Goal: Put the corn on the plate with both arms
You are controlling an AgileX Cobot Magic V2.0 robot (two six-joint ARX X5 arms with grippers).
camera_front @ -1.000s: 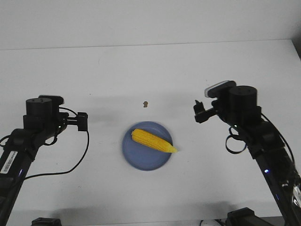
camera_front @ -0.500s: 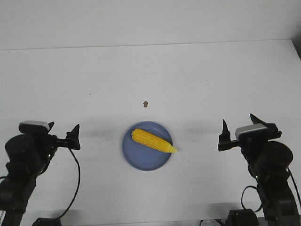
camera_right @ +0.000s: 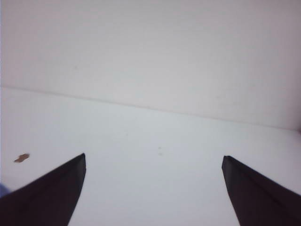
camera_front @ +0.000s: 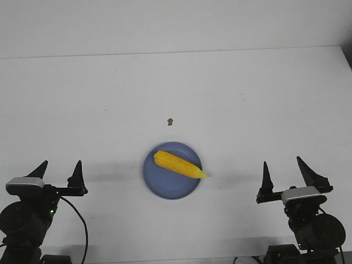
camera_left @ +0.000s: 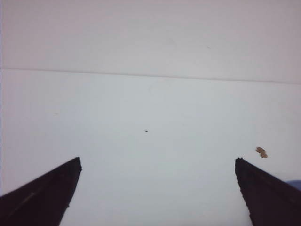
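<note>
Corn on the plate, both arms drawn low at the near corners

The corn (camera_front: 179,164) lies slantwise across the blue plate (camera_front: 159,184), its pointed tip poking just over the rim on the right. The left gripper (camera_front: 59,170) and right gripper (camera_front: 286,169) sit well apart from it, fingers spread wide, holding nothing. A small brown speck (camera_front: 170,121) rests on the white table (camera_front: 247,93) beyond the plate

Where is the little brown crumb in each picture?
Front view: the brown crumb lies on the white table, just behind the plate.
Left wrist view: crumb near the right-hand fingertip.
Right wrist view: crumb near the left-hand fingertip.
Shared landmark: the table's far edge.
</note>
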